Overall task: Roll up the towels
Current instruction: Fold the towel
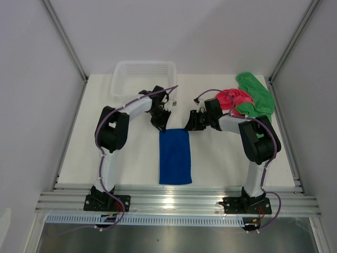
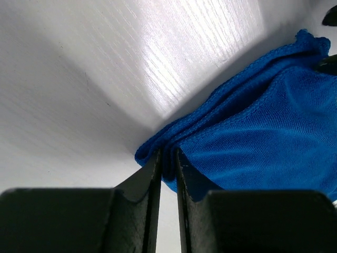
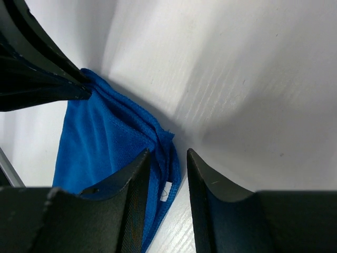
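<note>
- Blue towel (image 1: 175, 158): lies flat on the counter (image 1: 131, 158) between the two arms. It is folded into a long narrow strip running from the far side toward the arm bases. We take it as the one in work, since the narrow fold leaves a short edge to roll from.
- Both arms meet it at the far short edge, one at each corner (the stacked hems show plainly in both wrist views).
- Left fingers (image 2: 167, 167): almost together, with the far-left corner's layers caught in the thin slot between them. We read this as a clamp on the cloth.
- Right fingers (image 3: 168, 155): apart, tips down at the counter by the far-right corner. Cloth reaches one finger and bare counter shows in the gap, so there is no grip here.
- Our judgement: the roll has not begun, as no part of the strip is turned over on itself. Both corners want holding so the edge turns evenly, and a one-sided pull would likely skew the strip.
- Pink-red towel (image 1: 231, 97) and green towel (image 1: 258, 95): bunched and unrolled, touching each other at the far right of the counter behind the right arm. They sit well apart from the blue one, parked out of the way, we suppose.
- White mesh basket (image 1: 143, 63): at the far edge, behind the left arm.
</note>
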You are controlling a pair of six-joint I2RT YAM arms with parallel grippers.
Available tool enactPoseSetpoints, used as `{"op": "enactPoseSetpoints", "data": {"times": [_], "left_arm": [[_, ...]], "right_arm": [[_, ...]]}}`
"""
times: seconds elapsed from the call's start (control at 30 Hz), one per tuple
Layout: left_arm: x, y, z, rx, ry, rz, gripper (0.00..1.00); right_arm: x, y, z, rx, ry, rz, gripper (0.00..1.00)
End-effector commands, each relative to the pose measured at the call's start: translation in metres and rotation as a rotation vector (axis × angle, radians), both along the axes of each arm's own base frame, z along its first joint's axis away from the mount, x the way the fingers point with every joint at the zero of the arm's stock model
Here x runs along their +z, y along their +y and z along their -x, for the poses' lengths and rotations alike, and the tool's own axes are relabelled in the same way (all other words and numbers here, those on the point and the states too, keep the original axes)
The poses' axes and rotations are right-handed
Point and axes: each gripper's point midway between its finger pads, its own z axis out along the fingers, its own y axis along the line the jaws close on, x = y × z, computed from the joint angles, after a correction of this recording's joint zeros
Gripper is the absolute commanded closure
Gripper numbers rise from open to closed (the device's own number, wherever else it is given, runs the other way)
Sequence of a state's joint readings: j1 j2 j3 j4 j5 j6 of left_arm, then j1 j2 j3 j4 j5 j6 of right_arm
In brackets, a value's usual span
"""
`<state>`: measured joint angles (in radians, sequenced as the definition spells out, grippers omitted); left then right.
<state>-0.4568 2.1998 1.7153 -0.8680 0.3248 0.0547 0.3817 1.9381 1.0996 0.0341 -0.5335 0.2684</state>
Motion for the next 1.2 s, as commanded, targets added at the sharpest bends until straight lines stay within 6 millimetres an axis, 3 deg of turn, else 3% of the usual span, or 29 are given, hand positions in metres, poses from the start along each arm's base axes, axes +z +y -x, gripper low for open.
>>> {"op": "enactPoseSetpoints", "data": {"times": [0.0,0.2,0.47,0.5,0.6,0.63,0.73,0.97,1.17], "left_arm": [[0.026,0.001,-0.006,-0.011,-0.071,0.03,0.82],[0.026,0.001,-0.008,-0.014,-0.076,0.036,0.85],[0.024,0.001,-0.007,-0.02,-0.073,0.036,0.84],[0.025,0.0,-0.008,-0.02,-0.075,0.037,0.84],[0.023,0.001,-0.006,-0.025,-0.068,0.035,0.85],[0.023,0.001,-0.007,-0.024,-0.072,0.033,0.85],[0.023,0.001,-0.008,-0.025,-0.077,0.032,0.88],[0.022,0.003,-0.012,-0.032,-0.095,0.02,0.99],[0.021,0.005,-0.018,-0.039,-0.119,0.005,0.99]], "right_arm": [[0.038,0.001,-0.014,-0.002,-0.117,-0.033,0.63],[0.039,0.007,-0.001,0.05,-0.125,-0.041,0.62],[0.005,0.013,0.008,0.064,-0.066,0.03,0.63],[0.003,0.014,0.009,0.064,-0.059,0.034,0.64],[0.001,0.014,0.007,0.06,-0.059,0.045,0.84],[0.001,0.012,0.005,0.048,-0.067,0.056,0.93],[0.004,0.005,-0.002,0.016,-0.068,0.062,1.0],[0.019,0.002,-0.021,-0.031,-0.116,0.056,1.0],[0.024,-0.002,-0.032,-0.095,-0.138,0.065,1.0]]}}
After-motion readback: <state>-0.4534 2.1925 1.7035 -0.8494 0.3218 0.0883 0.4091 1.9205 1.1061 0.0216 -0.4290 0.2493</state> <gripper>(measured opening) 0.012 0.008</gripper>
